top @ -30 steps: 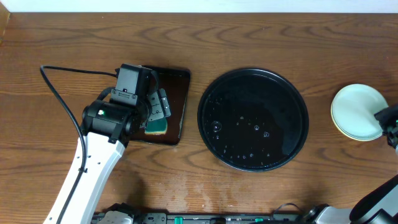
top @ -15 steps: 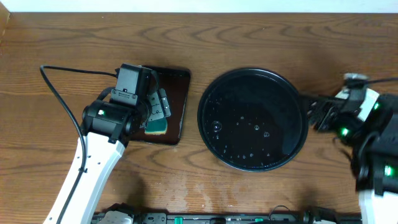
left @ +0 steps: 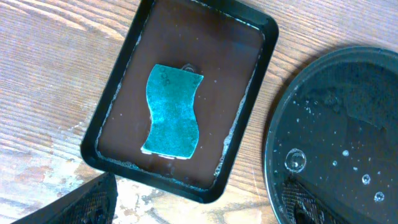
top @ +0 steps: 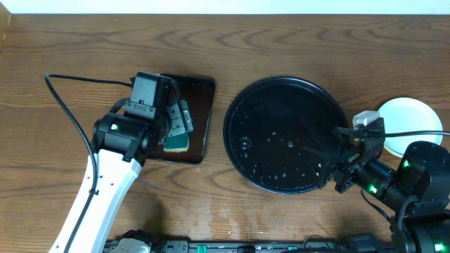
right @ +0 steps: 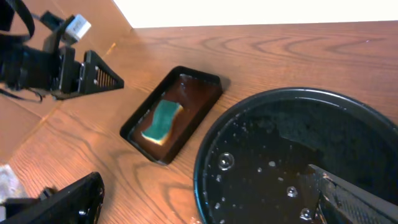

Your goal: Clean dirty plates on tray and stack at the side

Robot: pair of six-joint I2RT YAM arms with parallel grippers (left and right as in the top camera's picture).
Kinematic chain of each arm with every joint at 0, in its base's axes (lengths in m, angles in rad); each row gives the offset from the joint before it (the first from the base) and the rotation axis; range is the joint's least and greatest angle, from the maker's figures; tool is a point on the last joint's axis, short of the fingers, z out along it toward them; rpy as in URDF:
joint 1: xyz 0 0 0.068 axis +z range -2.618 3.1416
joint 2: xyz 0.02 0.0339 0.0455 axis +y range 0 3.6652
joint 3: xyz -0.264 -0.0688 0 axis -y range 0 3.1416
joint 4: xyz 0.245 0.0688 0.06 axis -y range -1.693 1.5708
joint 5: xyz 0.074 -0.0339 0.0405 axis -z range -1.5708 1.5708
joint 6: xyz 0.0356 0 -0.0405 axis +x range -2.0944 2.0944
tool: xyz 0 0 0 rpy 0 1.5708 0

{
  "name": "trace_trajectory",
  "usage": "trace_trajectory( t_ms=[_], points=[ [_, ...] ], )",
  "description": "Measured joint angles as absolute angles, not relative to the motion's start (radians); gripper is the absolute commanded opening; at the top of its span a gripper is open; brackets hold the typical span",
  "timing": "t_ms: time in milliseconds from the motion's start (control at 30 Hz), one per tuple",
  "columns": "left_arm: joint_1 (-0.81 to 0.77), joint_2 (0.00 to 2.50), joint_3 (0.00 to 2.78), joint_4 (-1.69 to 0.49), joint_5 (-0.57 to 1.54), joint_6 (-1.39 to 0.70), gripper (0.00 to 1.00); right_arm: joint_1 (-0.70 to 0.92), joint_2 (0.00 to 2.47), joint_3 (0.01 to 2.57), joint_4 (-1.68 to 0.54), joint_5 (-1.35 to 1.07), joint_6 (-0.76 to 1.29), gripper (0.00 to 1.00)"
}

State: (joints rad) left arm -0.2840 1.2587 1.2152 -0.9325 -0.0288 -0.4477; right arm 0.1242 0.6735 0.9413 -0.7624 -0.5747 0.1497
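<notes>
**A:** At the right edge of the table (top: 281, 42), what is that pale disc?

**B:** The plates (top: 411, 116), stacked, with a white one on top. I cannot tell how many lie under it. The right arm and a cable cross the lower-left part.

**A:** Are they on the black tray?

**B:** No, they sit off it, just beside its right rim. The round black tray (top: 285, 105) lies at the middle of the table, its glossy floor dotted with water droplets (top: 245, 143).

**A:** What about the right gripper?

**B:** The right gripper (top: 341, 161) hangs over the black tray's right rim. Its jaws are spread wide and hold nothing.

**A:** And the left one?

**B:** The left gripper (top: 177, 125) hovers above the rectangular brown tray (left: 217, 74), which sits just left of the black tray, close to it but not touching. Its jaws also stand wide apart and grip nothing. A teal sponge (left: 173, 112) lies flat in the middle of the brown tray, clear of both fingers. From the right wrist view a yellow underside shows on it.
</notes>
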Motion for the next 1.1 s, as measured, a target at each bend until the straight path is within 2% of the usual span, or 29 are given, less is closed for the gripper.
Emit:
trace_trajectory(
  t_ms=[300, 433, 633, 833, 1100],
  points=[
    [-0.284, 1.259, 1.215, -0.933, -0.028, -0.448, 0.85, 0.139, 0.54, 0.866, -0.757, -0.46, -0.075, 0.99],
    [-0.284, 1.259, 1.216, -0.933, -0.028, -0.448, 0.85, 0.141, 0.388, 0.702, -0.648, -0.375, -0.108, 0.99],
    [-0.284, 1.259, 1.216, -0.933, -0.028, -0.448, 0.85, 0.141, 0.177, 0.441, -0.611, -0.289, -0.122, 0.99],
    [-0.284, 1.259, 1.216, -0.933, -0.028, -0.448, 0.85, 0.141, 0.023, 0.209, -0.387, -0.264, -0.126, 0.99],
    [-0.284, 1.259, 1.216, -0.933, -0.028, -0.448, 0.85, 0.141, 0.014, 0.024, -0.064, -0.253, -0.13, 0.99]
  ],
)
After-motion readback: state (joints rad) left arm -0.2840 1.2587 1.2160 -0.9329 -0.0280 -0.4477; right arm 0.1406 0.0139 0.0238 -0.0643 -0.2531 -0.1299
